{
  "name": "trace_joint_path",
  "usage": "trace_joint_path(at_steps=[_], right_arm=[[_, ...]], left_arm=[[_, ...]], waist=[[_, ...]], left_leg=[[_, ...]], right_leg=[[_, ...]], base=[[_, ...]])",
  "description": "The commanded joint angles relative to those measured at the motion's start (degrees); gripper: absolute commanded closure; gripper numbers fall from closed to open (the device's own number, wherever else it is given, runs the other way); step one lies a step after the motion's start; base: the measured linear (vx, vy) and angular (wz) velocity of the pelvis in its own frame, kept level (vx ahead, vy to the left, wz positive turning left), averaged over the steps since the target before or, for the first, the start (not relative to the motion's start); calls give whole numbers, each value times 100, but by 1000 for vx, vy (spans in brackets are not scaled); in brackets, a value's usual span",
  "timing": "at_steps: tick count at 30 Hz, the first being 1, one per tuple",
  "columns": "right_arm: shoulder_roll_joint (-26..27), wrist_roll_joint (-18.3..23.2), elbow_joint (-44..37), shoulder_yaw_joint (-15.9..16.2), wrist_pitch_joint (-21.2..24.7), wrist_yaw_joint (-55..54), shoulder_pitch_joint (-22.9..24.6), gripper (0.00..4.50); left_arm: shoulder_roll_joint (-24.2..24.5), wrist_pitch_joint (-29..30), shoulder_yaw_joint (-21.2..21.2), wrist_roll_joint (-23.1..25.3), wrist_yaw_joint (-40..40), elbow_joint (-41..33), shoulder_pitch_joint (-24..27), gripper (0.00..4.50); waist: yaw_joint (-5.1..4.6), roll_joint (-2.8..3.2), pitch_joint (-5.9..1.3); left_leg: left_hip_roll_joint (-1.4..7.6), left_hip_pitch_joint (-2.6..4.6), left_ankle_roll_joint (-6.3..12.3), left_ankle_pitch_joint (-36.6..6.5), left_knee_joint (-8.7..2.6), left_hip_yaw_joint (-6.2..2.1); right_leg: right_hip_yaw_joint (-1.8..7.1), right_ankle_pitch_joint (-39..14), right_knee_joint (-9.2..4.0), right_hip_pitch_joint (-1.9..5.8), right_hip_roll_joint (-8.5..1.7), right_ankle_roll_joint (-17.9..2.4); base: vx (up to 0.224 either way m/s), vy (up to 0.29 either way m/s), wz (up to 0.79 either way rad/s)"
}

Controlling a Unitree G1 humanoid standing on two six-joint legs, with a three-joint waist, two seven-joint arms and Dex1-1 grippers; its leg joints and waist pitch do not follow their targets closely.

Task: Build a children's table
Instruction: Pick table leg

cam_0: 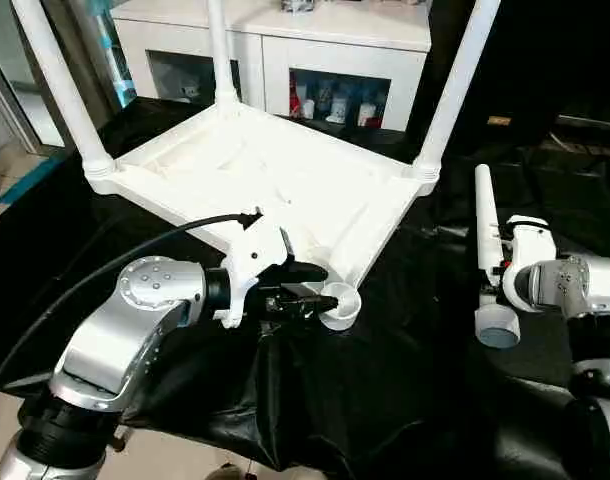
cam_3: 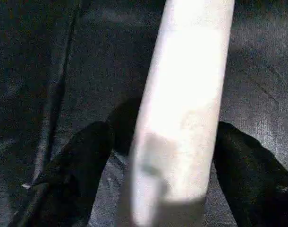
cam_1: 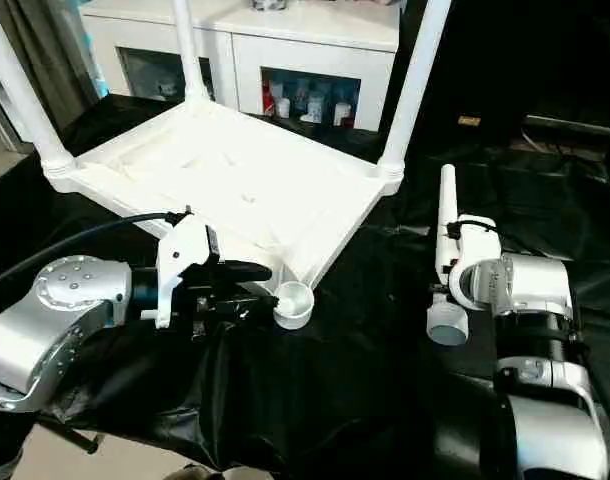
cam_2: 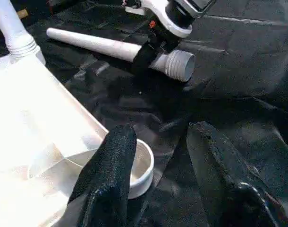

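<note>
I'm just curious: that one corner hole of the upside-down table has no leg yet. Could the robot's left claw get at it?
Probably yes: the left gripper is right at the empty corner socket, one finger at its rim, nothing between them.

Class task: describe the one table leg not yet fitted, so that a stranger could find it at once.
Start at the upturned white tabletop on the black cloth. To its right lies one loose leg, between the right gripper's jaws. Unlike the three upright legs, it lies flat, its threaded end bare.

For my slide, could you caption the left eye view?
Left gripper at the upturned tabletop's empty corner socket; fourth leg nearby.
</note>
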Motion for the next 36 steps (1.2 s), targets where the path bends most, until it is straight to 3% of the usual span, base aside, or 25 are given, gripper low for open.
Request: trace_joint_path(at_steps=[1, 11, 14, 17, 20, 22, 23, 24, 25, 28, 30, 32, 33, 34, 36], right_arm=[[-74, -28, 145, 45, -86, 29, -94, 129], [-125, -5, 644, -178, -439, -219, -55, 209], [3, 232, 580, -781, -985, -624, 42, 244], [146, 508, 276, -1074, -1480, -516, 162, 261], [366, 950, -90, -1517, -2292, -301, 296, 266], [458, 1136, -180, -1701, -2533, -184, 323, 266], [580, 1361, -412, -1865, -3004, 106, 408, 266], [588, 1378, -428, -1875, -3019, 121, 412, 266], [747, 1707, -741, -2061, -3211, 407, 466, 266], [1001, 2393, -1348, -2284, -3091, 1040, 534, 266], [1198, 3168, -1996, -2370, -2778, 1634, 656, 266], [1286, 3631, -2364, -2380, -2547, 1951, 745, 266], [1286, 3631, -2364, -2380, -2547, 1951, 745, 266], [1341, 4107, -2750, -2265, -2297, 2336, 904, 266], [1334, 4436, -3150, -1955, -2018, 2783, 1136, 267]], left_arm=[[67, 73, -64, -27, -40, -154, -119, 240], [113, -116, -144, 12, 24, -12, -281, 240], [-163, -458, 16, 93, 365, 290, -419, 240], [-350, -706, 98, 199, 659, 526, -541, 240], [-708, -810, 336, 128, 1085, 867, -754, 240], [-831, -857, 420, 102, 1226, 1019, -836, 240], [-1033, -898, 553, 83, 1491, 1267, -991, 240], [-1045, -899, 561, 78, 1504, 1281, -999, 240], [-1242, -888, 704, -36, 1713, 1506, -1145, 240], [-1472, -841, 886, -204, 1899, 1698, -1306, 240], [-1721, -644, 1079, -478, 2000, 1770, -1466, 240], [-1868, -517, 1191, -635, 2083, 1813, -1585, 240], [-1868, -517, 1191, -635, 2083, 1813, -1585, 240], [-2067, -344, 1380, -902, 2200, 1888, -1758, 240], [-2259, -72, 1555, -1286, 2218, 1955, -1956, 240]], waist=[[-8, -94, -392], [-8, -98, -398], [10, -93, -405], [4, -93, -417], [-2, -95, -423], [-7, -94, -428], [-1, -95, -437], [6, -98, -433], [6, -87, -431], [36, -78, -441], [47, -75, -443], [82, -102, -436], [88, -91, -442], [88, -125, -428], [146, -182, -421]], left_leg=[[293, 120, -60, -619, -357, -127], [290, 128, -138, -759, -354, -132], [285, 137, -155, -760, -344, -122], [283, 107, -103, -764, -350, -137], [280, 108, -35, -802, -337, -130], [273, 86, 44, -716, -335, -131], [278, 96, 90, -736, -320, -125], [277, 103, 120, -746, -318, -121], [272, 86, 169, -732, -324, -123], [301, 85, 300, -667, -336, -159], [300, 97, 395, -661, -321, -137], [307, 86, 491, -631, -326, -142], [315, 96, 475, -632, -322, -150], [298, 91, 449, -661, -325, -134], [304, 86, 444, -683, -320, -133]], right_leg=[[308, -1101, -386, 275, -409, -1082], [300, -1204, -394, 276, -402, -1059], [310, -1108, -396, 263, -397, -1043], [298, -997, -389, 296, -400, -1007], [297, -1069, -409, 294, -418, -991], [292, -941, -396, 304, -405, -1031], [291, -913, -388, 296, -409, -1060], [292, -929, -399, 289, -407, -1059], [288, -928, -402, 307, -401, -1064], [262, -843, -377, 311, -405, -1116], [273, -712, -371, 303, -406, -1212], [258, -773, -388, 307, -418, -1248], [256, -837, -386, 297, -427, -1250], [255, -982, -407, 302, -419, -1228], [256, -1222, -430, 302, -454, -1170]], base=[[0, 0, 0], [0, 0, 0], [0, 0, 0], [0, 0, 0], [0, 0, 0], [0, 0, 0], [0, 0, 0], [0, 0, 0], [0, 0, 0], [0, 0, 0], [0, 0, 0], [0, 0, 0], [0, 0, 0], [0, 0, 0], [0, 0, 0]])
